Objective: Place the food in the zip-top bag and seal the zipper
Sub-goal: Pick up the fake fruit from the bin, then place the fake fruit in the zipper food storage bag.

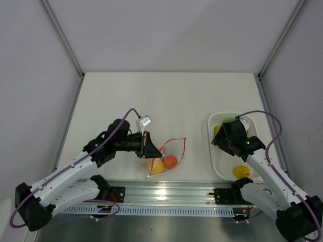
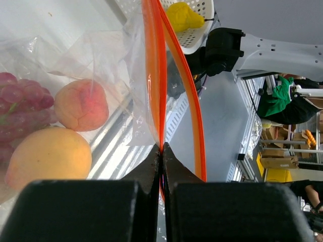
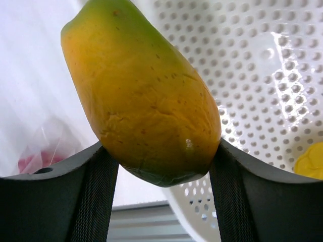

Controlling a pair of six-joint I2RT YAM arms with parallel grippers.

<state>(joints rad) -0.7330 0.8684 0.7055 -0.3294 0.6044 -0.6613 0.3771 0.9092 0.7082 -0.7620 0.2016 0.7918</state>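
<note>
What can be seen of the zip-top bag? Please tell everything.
The zip-top bag is clear, thin, crinkled plastic with an orange zipper along its mouth, which stands open. It rests on the table; the left gripper pinches one zipper strip. Inside lie a peach, a yellow fruit and purple grapes.

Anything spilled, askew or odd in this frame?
Nothing stands out. The left gripper pinches the zipper of the zip-top bag, peach and grapes sit inside it, and the right gripper holds a yellow-green fruit over the white tray.
</note>
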